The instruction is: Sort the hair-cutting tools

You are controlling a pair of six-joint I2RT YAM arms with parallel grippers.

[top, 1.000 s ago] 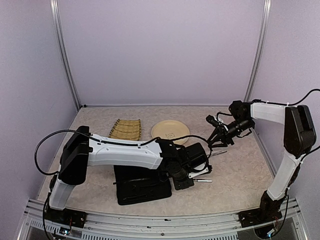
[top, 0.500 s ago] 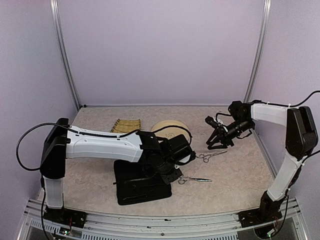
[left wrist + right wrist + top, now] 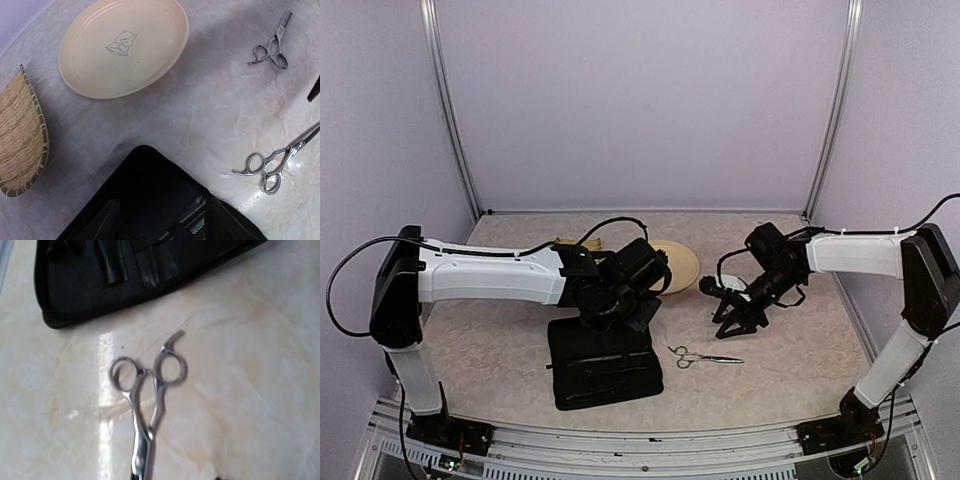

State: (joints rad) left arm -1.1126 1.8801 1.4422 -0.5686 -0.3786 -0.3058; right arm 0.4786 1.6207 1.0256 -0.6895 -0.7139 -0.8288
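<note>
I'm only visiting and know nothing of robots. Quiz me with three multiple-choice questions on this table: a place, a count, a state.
1. Relative to the woven tray, the cream plate lies: A inside it; B under it; C beside it.
2. Pairs of scissors on the table: A one; B two; C four.
3. The scissors nearest the black case have blades: A shut; B spread wide; C snapped off.
Answers: 1C, they sit side by side; 2B, the left wrist view shows both; 3A, the blades form one thin line.
</note>
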